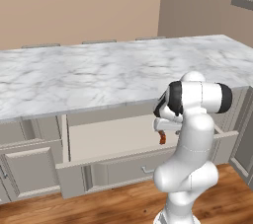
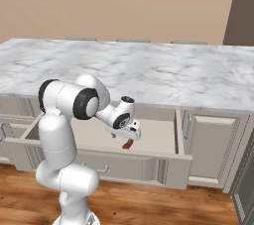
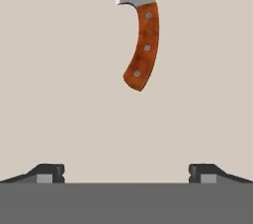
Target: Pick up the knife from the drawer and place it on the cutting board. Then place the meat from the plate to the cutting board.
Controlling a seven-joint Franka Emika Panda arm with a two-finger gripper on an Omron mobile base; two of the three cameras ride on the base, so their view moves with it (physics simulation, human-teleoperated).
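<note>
The small knife with a curved reddish-brown riveted handle and silver-grey blade (image 3: 141, 35) lies flat on the pale cream floor of the wide shallow beige-grey drawer (image 1: 106, 136), which stands pulled out beneath the white-and-grey marbled tabletop (image 1: 99, 75). In the hand view the blade is cut off by the top edge, so only its heel and the whole handle can be seen. In the left base view the robot's own white arm covers most of the knife, leaving just a reddish-brown end of the handle showing beside the wrist. In the right base view likewise only a sliver of the handle appears under the hand, and the blade cannot be made out.

The tool (image 3: 126, 171) hangs over the drawer's inside with its two dark fingertips (image 3: 49, 172) spread wide apart. Bare drawer floor shows between them; they hold nothing and touch nothing. The knife's handle end lies ahead of the tips, apart from them and roughly in line with the gap. In both base views the tool's fingers are too small and too hidden to read.
</note>
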